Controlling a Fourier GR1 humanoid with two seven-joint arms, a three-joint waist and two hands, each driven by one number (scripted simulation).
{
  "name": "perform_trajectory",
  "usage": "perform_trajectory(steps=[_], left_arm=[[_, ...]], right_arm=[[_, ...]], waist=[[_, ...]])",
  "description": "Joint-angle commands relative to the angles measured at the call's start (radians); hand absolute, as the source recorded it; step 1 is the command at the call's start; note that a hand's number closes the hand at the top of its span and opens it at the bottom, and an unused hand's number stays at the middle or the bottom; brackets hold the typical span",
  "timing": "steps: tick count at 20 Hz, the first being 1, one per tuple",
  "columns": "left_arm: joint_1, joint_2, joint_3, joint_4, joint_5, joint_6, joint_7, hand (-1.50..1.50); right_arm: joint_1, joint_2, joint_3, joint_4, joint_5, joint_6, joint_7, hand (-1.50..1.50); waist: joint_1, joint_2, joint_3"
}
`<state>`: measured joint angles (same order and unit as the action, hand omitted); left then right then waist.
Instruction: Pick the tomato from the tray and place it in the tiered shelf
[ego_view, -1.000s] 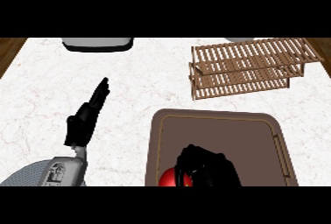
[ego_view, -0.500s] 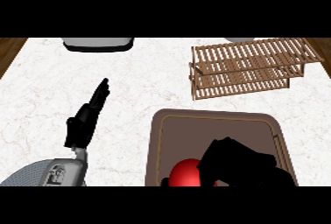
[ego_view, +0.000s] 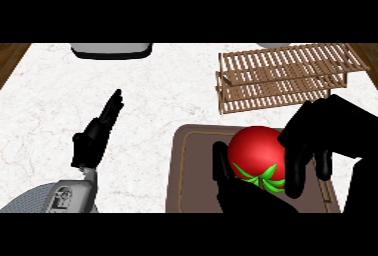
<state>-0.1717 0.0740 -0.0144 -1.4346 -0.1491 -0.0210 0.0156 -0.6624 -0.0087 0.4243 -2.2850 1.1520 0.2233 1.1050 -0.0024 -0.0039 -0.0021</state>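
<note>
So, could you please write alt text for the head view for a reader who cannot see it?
The right robot hand curls round a red tomato above a brown tray on a white marble counter. A wooden tiered shelf stands beyond the tray, and the left robot hand rests open at the left.

The right hand (ego_view: 325, 135), a second ago low at the bottom edge of the frame over the tray's (ego_view: 193, 165) lower part, now shows higher and further right, its fingers (ego_view: 295, 165) curled round the tomato (ego_view: 255, 152). The tomato, then only a red sliver half hidden under the hand at the bottom edge, now appears large and almost whole at lower centre-right, green stalk leaves showing at its underside, thumb on its left flank. It has come up towards the tray's upper rim, nearer the tiered shelf (ego_view: 284, 75) at upper right.
</note>
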Motion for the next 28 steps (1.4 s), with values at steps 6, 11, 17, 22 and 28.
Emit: perform_trajectory(steps=[6,11,17,22,28], left_arm=[[-0.004,0.029,0.011,-0.039,0.004,-0.020,0.025,0.00],[0.008,0.009,0.004,-0.019,-0.005,-0.004,-0.002,0.00],[0.040,-0.021,-0.022,-0.033,-0.011,0.002,-0.002,0.00],[0.021,-0.011,-0.020,-0.054,-0.015,-0.004,0.049,0.00],[-0.019,-0.028,-0.012,0.024,-0.018,0.007,-0.014,0.00]], right_arm=[[-0.214,-0.008,-0.266,0.103,-0.028,0.173,0.067,1.50],[-0.360,-0.092,-0.463,0.237,-0.096,0.185,-0.049,1.50],[-0.377,-0.153,-0.462,0.371,-0.063,0.145,-0.163,1.50],[-0.361,-0.184,-0.481,0.507,-0.036,0.013,-0.284,1.50],[-0.303,-0.216,-0.412,0.618,0.043,-0.103,-0.394,1.50]], waist=[[0.001,-0.001,0.001],[0.002,0.002,0.002],[0.007,0.003,0.002],[0.011,0.004,0.002],[0.009,0.007,0.002]])
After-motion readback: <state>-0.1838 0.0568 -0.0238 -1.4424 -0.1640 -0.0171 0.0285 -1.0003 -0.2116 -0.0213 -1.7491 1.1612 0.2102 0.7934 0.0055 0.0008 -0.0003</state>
